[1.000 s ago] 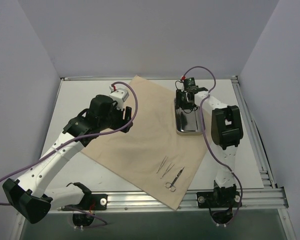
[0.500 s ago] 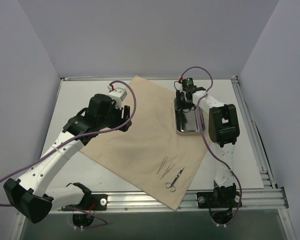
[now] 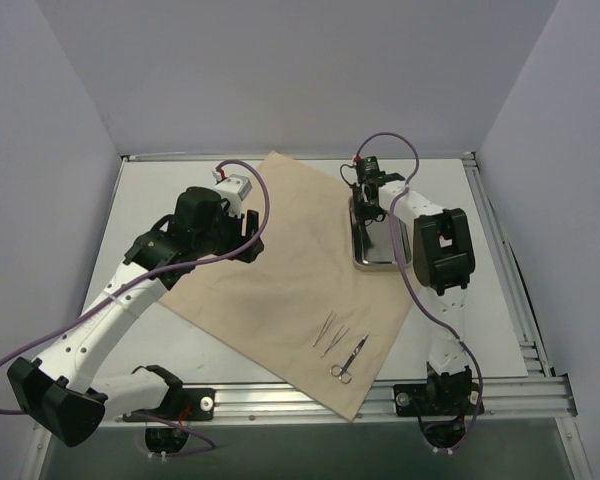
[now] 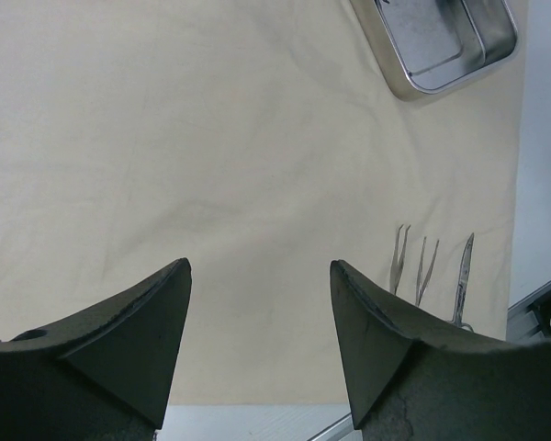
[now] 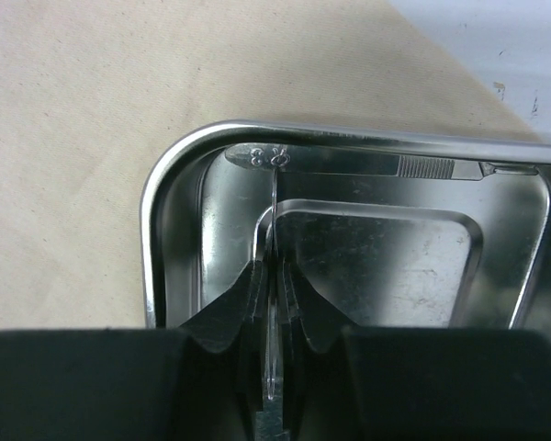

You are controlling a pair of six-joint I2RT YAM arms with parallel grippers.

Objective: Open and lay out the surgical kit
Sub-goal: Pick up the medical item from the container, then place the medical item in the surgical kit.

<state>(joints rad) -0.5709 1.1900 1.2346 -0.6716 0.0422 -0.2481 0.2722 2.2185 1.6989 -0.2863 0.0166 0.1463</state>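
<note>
"Inside the steel tray, on the wrap sheet's right side: is the right claw clenched?"
"Clenched, yes (whether it pinches anything, I cannot tell). A flat steel handle lies just beyond its tips, long axis crosswise, along the tray wall ahead."
"And the left claw?"
"Released, hovering over the sheet, well apart; the right arm is nearer."

overhead looks down; wrist views close; all share tray
</note>
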